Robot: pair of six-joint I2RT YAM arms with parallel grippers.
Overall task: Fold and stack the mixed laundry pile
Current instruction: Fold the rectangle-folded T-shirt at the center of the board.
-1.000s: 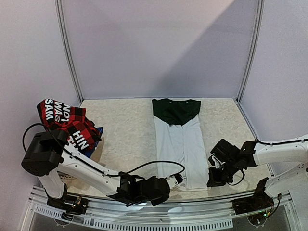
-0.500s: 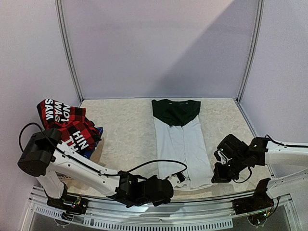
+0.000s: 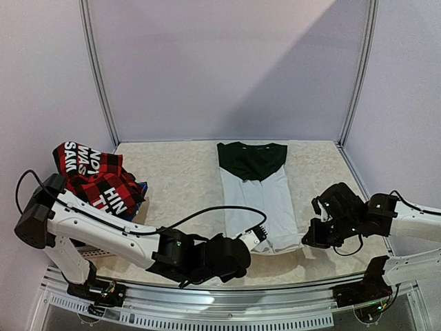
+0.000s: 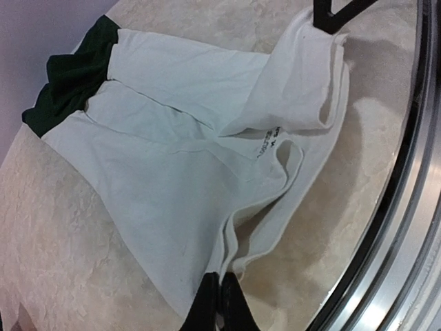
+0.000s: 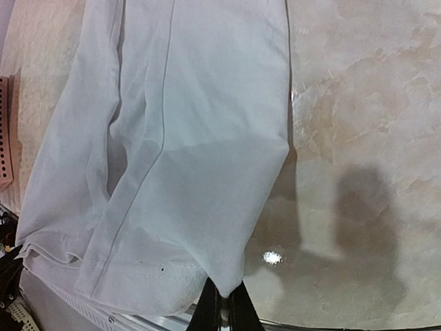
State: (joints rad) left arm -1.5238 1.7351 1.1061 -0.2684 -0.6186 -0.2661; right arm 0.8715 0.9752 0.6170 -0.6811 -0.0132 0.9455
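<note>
Left claw [image 4: 220, 303]: pinching together on the hem of the T-shirt [image 3: 258, 196], at its 7 o'clock corner.
Right claw [image 5: 224, 303]: pinching together on the 5 o'clock corner.
Why: probably lifting the hem to fold it toward the green top at 12 o'clock.
T-shirt place: lying in the middle of the table [image 3: 179, 186].
Writing: red plaid shirt [image 3: 96, 176] at 9 o'clock is showing "HIN", "WAS", "SAM".

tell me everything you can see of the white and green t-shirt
The T-shirt is soft, wrinkled white fabric with a dark green far end, sides folded in to a long narrow strip. It lies on the table, running away from the arms. The left gripper and right gripper pinch its near hem corners, slightly raised.
</note>
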